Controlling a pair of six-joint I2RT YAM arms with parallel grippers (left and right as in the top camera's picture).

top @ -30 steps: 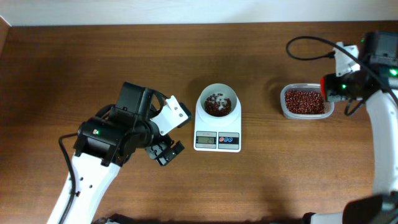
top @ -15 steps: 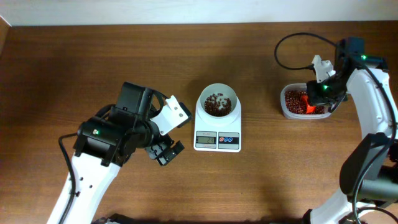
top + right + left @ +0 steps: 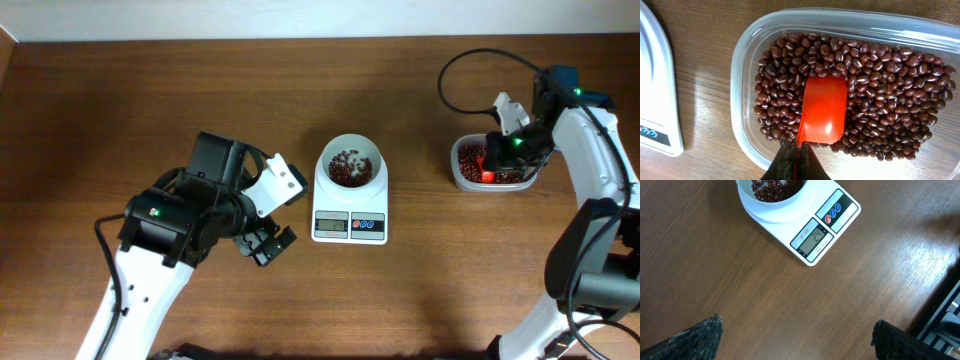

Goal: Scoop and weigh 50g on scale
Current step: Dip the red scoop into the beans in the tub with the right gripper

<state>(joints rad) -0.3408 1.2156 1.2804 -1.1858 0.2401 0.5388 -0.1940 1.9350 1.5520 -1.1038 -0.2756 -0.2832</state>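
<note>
- The scale (image 3: pixel 350 212) stands in the middle of the brown wooden surface (image 3: pixel 150 100), with its grey display and blue and red buttons on the near edge.
- A white round bowl (image 3: pixel 350 150) sits on top of the scale, and a shallow layer of red-brown beans (image 3: pixel 349 170) lies in its bottom.
- From the left wrist view the scale (image 3: pixel 812 227) lies ahead of the left jaws. Digits show on the display, and they read 24.
- The left jaws are spread wide. Their two dark fingertips (image 3: pixel 695 340) stand at opposite lower corners of that view, with only bare wood between them.
- The left jaws hang above the surface just left of the scale, touching nothing.
- A clear plastic tub (image 3: pixel 458 172) of red-brown beans rests to the right of the scale, apart from it.
- A red scoop (image 3: pixel 822 110) lies inside the tub (image 3: pixel 747 60), its blade pushed in among the beans (image 3: pixel 880 80), which crowd its sides and front.
- The right jaws are pressed together, pinching the thin handle end of the scoop over the near wall of the tub.
- The rounded white edge of the scale also shows at the left of the right wrist view.
</note>
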